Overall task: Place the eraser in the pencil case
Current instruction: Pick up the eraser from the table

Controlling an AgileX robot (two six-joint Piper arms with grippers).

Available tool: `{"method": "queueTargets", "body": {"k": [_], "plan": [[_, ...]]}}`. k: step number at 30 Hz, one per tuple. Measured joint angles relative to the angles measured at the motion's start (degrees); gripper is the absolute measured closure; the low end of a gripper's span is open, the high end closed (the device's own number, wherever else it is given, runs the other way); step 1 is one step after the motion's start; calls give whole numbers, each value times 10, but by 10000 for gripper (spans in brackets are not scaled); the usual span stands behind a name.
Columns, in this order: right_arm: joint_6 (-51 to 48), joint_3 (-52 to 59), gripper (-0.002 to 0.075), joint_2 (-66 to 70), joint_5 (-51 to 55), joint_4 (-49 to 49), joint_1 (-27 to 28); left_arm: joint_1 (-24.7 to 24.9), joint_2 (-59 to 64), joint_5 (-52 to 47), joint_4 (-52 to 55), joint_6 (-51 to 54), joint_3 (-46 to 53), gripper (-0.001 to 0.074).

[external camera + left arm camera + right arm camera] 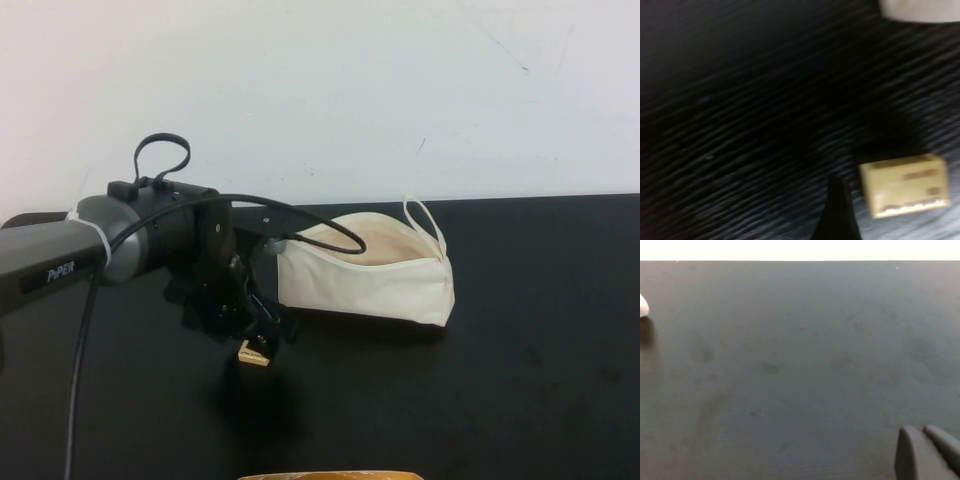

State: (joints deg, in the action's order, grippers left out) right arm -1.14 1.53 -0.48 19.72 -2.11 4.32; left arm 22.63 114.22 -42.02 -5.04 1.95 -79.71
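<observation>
Nearest the high camera, a tan strip (330, 476) pokes in at the bottom edge, too cropped to identify. Beyond it the left arm reaches over the black table (540, 380), its left gripper (262, 338) low beside the near-left end of the pencil case (365, 277), with the eraser (254, 352) at its tips. Whether the fingers are pinching the eraser or only around it cannot be told here. The pencil case lies with its mouth open upward, loop strap (425, 216) at the far end. The right gripper is out of this view.

In the left wrist view, the eraser (903, 185) sits just beside one dark finger (837, 215); the other finger is unseen, so the grip stays uncertain. A corner of the pencil case (920, 10) shows beyond.

In the right wrist view, the right gripper (927, 452) hangs over bare table, its two fingers close together, holding nothing.

To do this step well, I judge the left arm should secure the eraser squarely, lift clear of the fabric rim, and release only above the open mouth.
</observation>
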Motion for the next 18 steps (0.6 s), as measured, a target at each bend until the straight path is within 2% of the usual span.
{"method": "queueTargets", "body": {"k": [6, 18], "plan": [[0, 0, 727, 0, 0, 0, 0, 0, 1, 0, 15, -24, 0, 250], [1, 0, 727, 0, 0, 0, 0, 0, 28, -11, -16, -30, -5, 301]]}}
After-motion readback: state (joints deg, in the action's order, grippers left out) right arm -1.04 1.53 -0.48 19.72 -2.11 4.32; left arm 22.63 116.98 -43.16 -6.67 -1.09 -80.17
